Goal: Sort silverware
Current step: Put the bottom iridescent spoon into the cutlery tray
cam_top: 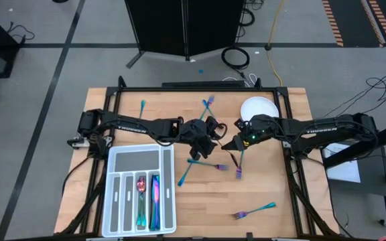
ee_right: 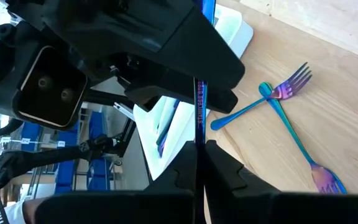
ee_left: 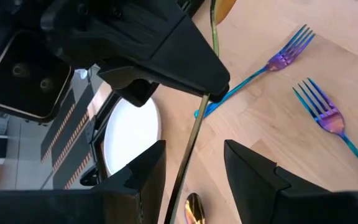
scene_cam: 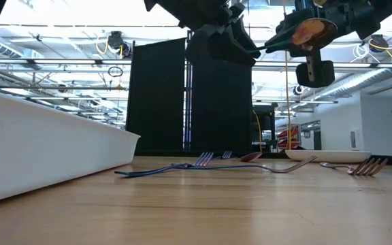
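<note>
A pale wooden table (cam_top: 260,194) stood on a grey floor, with a black panel behind it and a high-ceilinged hall visible beyond in the low view. Above the table's middle the two arms met nose to nose. The right gripper (cam_top: 232,142) had its fingers pressed together on the slim handle of a spoon (scene_cam: 313,30), whose coppery bowl showed high in the low view, raised well clear of the wood. The left gripper (cam_top: 205,137) faced it with its fingers (ee_left: 135,180) spread — the spoon's handle ran between them in the left wrist view, though whether they touched it could not be told. The white compartmented tray (cam_top: 116,207) lay at the near left of the table, holding a few iridescent pieces (cam_top: 147,197) in its long slots. The round white plate (cam_top: 259,108) sat toward the far right. Loose silverware lay scattered about: two crossed pieces with a fork (cam_top: 216,165) under the grippers, a fork (cam_top: 253,211) near the front edge, another fork (cam_top: 208,105) toward the back and a teal piece (cam_top: 143,107) at the far left.
</note>
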Robot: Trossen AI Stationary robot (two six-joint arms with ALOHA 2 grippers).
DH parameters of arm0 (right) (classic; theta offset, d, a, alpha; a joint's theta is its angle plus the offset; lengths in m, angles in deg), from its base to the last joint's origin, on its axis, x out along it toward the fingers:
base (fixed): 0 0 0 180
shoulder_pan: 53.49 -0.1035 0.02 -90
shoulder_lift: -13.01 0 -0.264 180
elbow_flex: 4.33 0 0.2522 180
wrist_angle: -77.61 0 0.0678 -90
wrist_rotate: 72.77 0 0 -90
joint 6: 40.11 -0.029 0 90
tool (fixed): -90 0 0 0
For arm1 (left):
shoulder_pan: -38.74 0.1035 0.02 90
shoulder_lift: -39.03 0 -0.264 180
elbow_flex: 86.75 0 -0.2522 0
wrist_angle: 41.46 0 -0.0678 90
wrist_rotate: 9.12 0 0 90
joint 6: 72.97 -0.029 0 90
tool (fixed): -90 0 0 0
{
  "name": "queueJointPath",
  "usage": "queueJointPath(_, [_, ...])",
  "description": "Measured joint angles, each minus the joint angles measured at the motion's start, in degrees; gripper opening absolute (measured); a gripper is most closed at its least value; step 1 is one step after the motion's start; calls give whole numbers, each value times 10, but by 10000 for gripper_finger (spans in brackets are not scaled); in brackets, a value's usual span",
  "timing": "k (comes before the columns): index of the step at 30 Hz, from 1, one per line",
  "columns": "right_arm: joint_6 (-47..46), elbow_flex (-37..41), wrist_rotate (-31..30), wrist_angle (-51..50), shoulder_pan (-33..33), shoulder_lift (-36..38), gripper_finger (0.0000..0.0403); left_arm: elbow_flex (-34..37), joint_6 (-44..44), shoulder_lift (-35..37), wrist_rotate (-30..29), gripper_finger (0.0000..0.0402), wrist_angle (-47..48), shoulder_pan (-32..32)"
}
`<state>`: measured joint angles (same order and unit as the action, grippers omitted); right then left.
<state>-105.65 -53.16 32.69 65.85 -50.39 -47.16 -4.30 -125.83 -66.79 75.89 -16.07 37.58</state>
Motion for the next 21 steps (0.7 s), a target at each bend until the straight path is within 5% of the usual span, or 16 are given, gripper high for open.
queueJointPath(6, [2,0,-1,0,0,0,0,0,0,0,0,147,0,0])
queueJointPath(16, [3,0,-1,-3,0,0,0,1,-2,0,0,15,5,0])
queueJointPath(21, [8,0,-1,-3,4,0,15,1,-1,0,0,9,5,0])
